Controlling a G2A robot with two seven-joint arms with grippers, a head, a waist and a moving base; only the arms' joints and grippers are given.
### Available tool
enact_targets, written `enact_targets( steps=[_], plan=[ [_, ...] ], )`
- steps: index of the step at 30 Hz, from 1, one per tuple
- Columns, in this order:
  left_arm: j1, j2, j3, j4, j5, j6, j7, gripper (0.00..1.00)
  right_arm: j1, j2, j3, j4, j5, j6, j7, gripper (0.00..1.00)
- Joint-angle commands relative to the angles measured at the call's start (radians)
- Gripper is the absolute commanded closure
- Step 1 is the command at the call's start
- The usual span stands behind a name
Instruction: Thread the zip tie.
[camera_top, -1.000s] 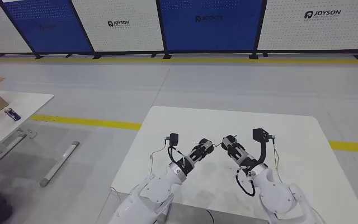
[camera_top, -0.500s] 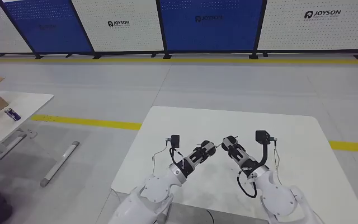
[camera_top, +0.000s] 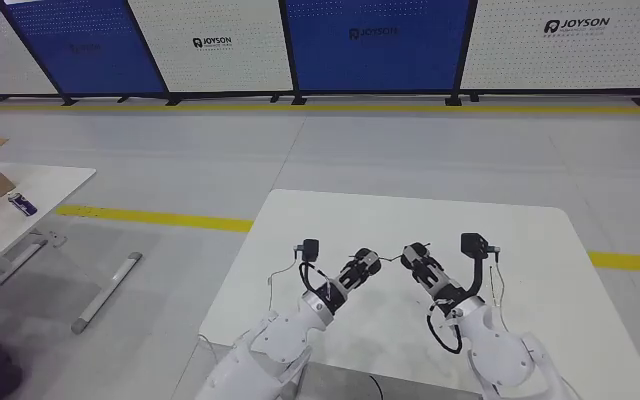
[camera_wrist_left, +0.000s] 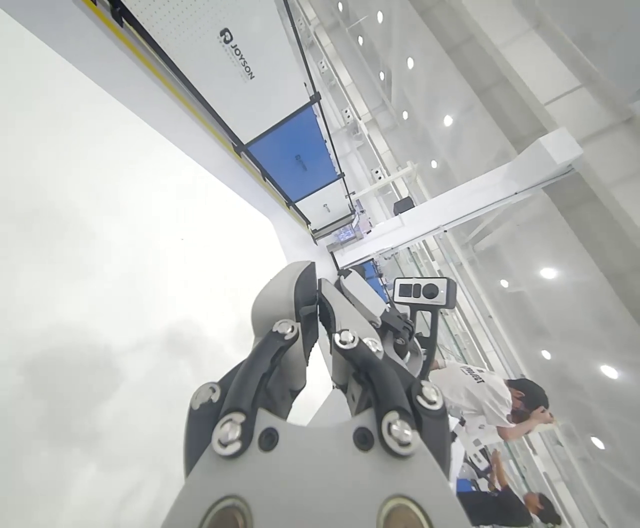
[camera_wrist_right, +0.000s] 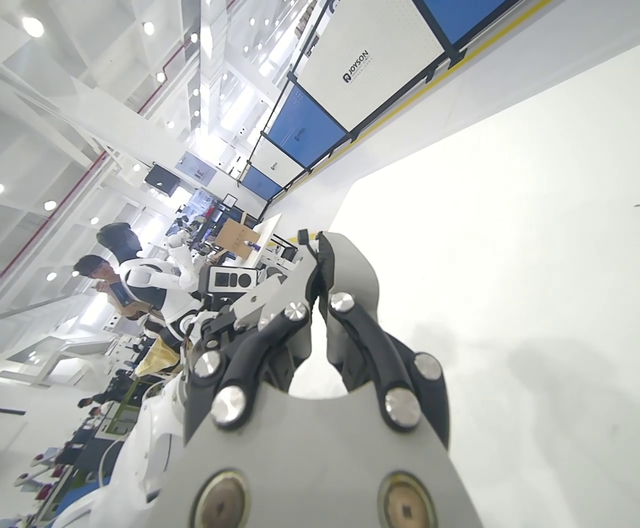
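Note:
Both grippers hover close together, tips facing, over the middle of the white table (camera_top: 330, 215). My right gripper (camera_top: 408, 252) (camera_wrist_right: 320, 250) is shut on a thin black zip tie (camera_wrist_right: 304, 239), whose short end sticks out past the fingertips. My left gripper (camera_top: 370, 260) (camera_wrist_left: 316, 285) is shut too, with a thin dark sliver pinched between its pads. In the left wrist view the right gripper (camera_wrist_left: 357, 292) stands just behind the left fingertips. The rest of the tie shows as a thin dark line between the grippers in the top view.
The bare white table top spreads out beyond both grippers, and its far edge (camera_top: 420, 197) meets the grey floor. A second white table (camera_top: 40, 190) stands off to the left, well away from the arms.
My right gripper has drifted slightly to the right, away from the left one. The left gripper has stayed almost in place. Both have remained shut.

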Motion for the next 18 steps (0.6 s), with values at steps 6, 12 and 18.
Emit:
enact_targets(
  steps=[6,12,18],
  plan=[
    [0.003,0.001,0.003,-0.004,0.013,-0.002,-0.012,0.69,0.004,-0.001,-0.005,0.0,-0.015,0.009,0.006,1.0],
    [0.005,0.001,0.003,-0.009,0.015,-0.005,-0.015,0.68,0.01,-0.002,-0.015,0.002,-0.03,0.02,0.015,1.0],
    [0.006,0.001,0.01,-0.005,0.035,0.001,-0.013,0.75,0.009,-0.003,-0.02,-0.008,-0.04,0.02,0.011,1.0]
  ],
)
